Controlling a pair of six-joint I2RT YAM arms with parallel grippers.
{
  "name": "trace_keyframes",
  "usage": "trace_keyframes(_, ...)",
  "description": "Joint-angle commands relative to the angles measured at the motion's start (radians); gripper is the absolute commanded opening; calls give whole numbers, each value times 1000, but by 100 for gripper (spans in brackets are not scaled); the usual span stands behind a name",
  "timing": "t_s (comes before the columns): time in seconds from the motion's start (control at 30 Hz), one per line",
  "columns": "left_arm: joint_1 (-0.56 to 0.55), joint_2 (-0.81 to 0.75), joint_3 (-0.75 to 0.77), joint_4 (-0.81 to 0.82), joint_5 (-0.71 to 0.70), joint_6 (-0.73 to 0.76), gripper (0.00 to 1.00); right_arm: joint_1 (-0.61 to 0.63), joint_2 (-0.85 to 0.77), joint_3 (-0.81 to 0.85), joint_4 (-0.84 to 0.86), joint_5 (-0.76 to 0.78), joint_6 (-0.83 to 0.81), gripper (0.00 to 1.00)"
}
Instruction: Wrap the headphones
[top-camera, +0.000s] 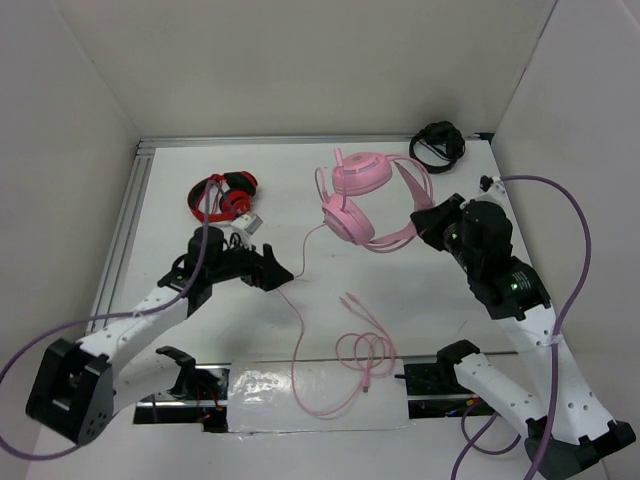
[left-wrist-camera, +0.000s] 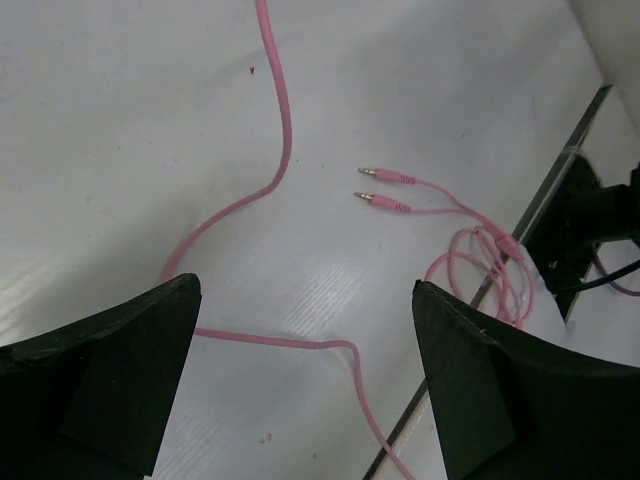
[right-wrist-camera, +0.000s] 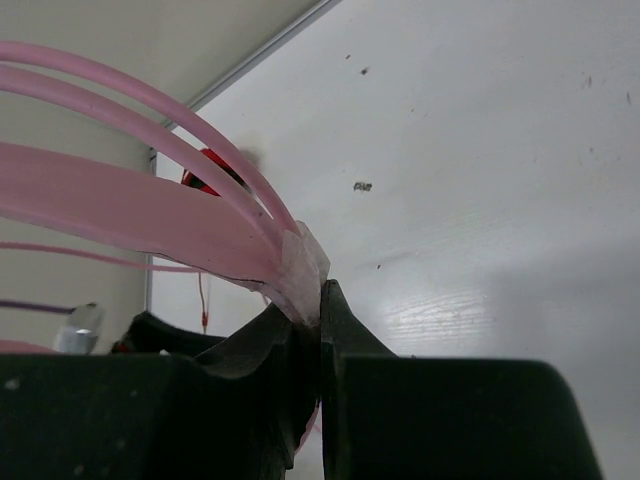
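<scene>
My right hand clamps the headband of the pale-pink padded over-ear headphones. From them the thin pink cable trails under my wide-open left hand, the nearer one.

The pale-pink over-ear headphones lie in the upper centre-right of the top view, one round padded cup behind the other. The right gripper pinches the double headband. The thin pink cable trails toward lower centre, ending in loose loops and two plugs.
</scene>
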Motion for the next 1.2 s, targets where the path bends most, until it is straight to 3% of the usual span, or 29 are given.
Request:
trace_keyframes(0.0,-77,105,59,127,-126,9,99,0,-5,85,74,-71,48,0)
trace_keyframes(0.2,-212,245,90,283,-287,5,99,-4,1,105,96,-138,74,0)
trace_keyframes(0.23,-229,265,108,282,-398,3,99,-6,4,119,99,-149,76,0)
trace_keyframes(0.33,-258,326,153,279,-524,-30,99,-7,13,163,91,-214,68,0)
trace_keyframes(0.5,-260,360,153,330,-543,8,99,-14,19,223,46,-276,42,0)
trace_keyframes(0.53,-269,364,153,367,-534,26,96,-12,16,226,53,-283,48,0)
trace_keyframes(0.57,-274,368,150,383,-519,32,86,-12,13,225,56,-284,50,0)
trace_keyframes(0.63,-298,377,150,412,-502,52,76,-15,13,222,68,-289,62,0)
trace_keyframes(0.67,-310,387,154,411,-503,57,64,-18,18,225,72,-287,70,0)
trace_keyframes(0.73,-349,401,168,395,-503,63,54,-23,21,214,92,-266,119,0)
trace_keyframes(0.77,-363,413,170,398,-500,71,32,-26,16,203,124,-257,145,0)
trace_keyframes(0.87,-425,429,182,353,-546,20,0,-43,13,148,224,-241,244,0)
trace_keyframes(0.97,-471,420,222,235,-584,-32,0,-50,47,142,246,-172,315,0)
trace_keyframes(1.17,-542,313,216,5,-644,-147,0,-56,137,177,120,235,376,0)
